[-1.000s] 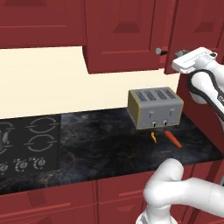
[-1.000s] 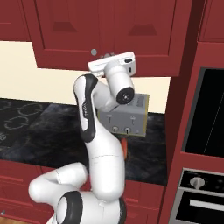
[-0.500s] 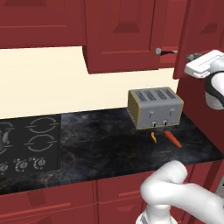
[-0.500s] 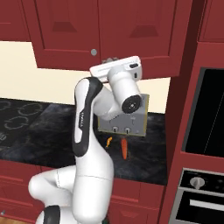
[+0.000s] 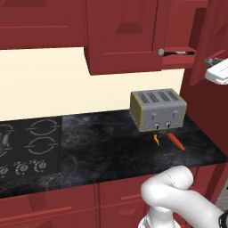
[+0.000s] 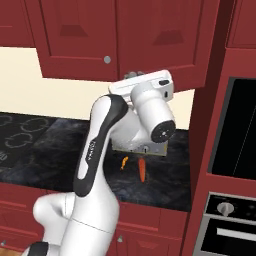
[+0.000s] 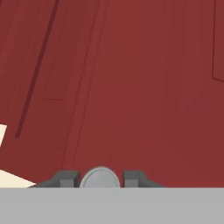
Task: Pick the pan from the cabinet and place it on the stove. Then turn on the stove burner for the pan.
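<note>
The dark red wall cabinet [image 5: 122,38] stands partly open above the marbled worktop [image 5: 111,147], its door [image 7: 144,87] swung out, with the black stove [image 5: 26,144] far left. The pan's handle [image 5: 178,52] shows on the inner shelf, above the toaster [image 5: 158,109]. The gripper [image 7: 100,178] pinches the door's round silver knob [image 7: 99,177].

Cabinet door [image 5: 209,40] at right edge of left base view has swung further open, pan handle [image 5: 178,52] now visible on shelf; hand [image 5: 217,71] moved further right; fingers [image 7: 66,178] narrowed around round knob [image 7: 99,178].
</note>
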